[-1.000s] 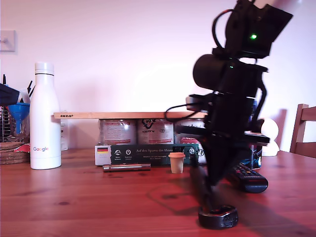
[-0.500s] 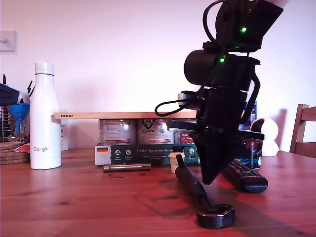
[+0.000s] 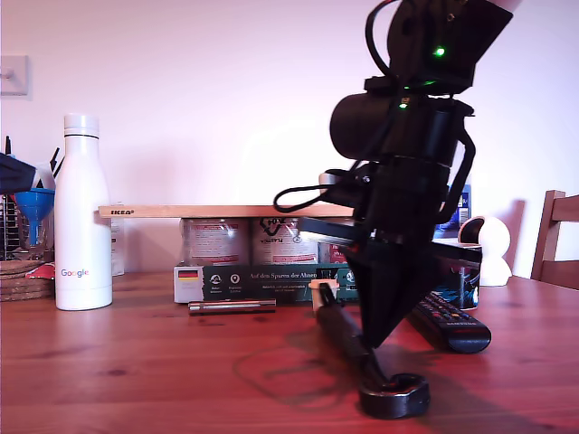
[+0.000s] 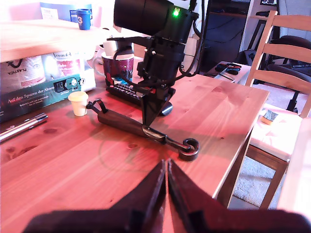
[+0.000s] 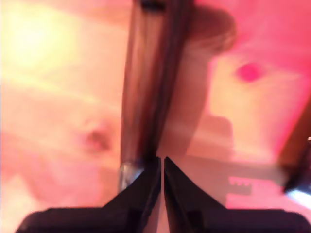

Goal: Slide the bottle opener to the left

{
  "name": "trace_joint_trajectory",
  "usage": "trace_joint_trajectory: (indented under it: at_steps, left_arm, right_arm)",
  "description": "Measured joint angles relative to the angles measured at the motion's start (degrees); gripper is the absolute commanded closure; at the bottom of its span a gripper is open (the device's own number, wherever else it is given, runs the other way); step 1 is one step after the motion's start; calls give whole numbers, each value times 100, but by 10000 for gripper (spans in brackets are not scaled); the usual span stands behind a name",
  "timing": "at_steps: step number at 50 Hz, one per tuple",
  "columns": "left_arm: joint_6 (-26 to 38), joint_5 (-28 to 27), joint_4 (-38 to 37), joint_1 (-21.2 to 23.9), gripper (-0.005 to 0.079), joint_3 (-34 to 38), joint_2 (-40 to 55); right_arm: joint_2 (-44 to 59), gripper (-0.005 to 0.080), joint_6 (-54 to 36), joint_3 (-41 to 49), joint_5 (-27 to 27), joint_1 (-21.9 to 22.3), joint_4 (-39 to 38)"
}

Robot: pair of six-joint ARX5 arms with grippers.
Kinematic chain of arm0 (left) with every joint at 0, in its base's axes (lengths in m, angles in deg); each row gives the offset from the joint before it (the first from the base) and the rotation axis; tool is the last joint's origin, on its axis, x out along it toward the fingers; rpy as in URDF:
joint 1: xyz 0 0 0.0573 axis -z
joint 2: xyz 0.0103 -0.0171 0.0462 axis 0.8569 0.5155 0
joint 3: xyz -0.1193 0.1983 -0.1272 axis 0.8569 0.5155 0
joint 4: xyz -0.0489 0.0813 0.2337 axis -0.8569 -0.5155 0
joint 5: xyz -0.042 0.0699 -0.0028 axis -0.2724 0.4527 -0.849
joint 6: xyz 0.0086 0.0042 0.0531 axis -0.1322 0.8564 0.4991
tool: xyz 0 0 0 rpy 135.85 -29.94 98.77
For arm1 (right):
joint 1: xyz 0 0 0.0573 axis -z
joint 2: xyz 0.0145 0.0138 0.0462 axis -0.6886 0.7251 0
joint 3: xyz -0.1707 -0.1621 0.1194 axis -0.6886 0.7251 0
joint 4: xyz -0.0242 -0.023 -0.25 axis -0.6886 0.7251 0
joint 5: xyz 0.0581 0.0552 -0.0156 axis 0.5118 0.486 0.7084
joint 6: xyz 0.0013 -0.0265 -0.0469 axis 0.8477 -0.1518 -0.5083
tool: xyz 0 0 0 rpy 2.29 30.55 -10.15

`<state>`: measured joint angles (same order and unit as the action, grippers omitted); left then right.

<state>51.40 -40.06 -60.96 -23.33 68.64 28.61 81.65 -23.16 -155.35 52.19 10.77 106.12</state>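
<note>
This looks like a home dining room: a wooden table (image 3: 136, 371) with wooden chairs (image 4: 282, 53) drawn up beside it carries a remote control (image 3: 452, 327), a mug (image 4: 118, 68), a white drinking bottle (image 3: 82, 217) and tins (image 3: 217, 242), while a cluttered desk (image 4: 233, 70) stands behind.

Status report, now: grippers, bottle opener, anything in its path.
My second gripper shut, tip down against the bottle opener. My first gripper shut, held clear. Small cream cup and metal bar lie toward the exterior view's left.

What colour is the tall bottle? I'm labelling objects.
White bottle, clearest in the exterior view.
</note>
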Motion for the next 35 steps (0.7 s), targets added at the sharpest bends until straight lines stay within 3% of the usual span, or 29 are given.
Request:
trace_joint_trajectory:
  at_steps: [35]
  left_arm:
    - [0,0,0,0,766,0,2]
  right_arm:
    - [0,765,273,0,282,-238,138]
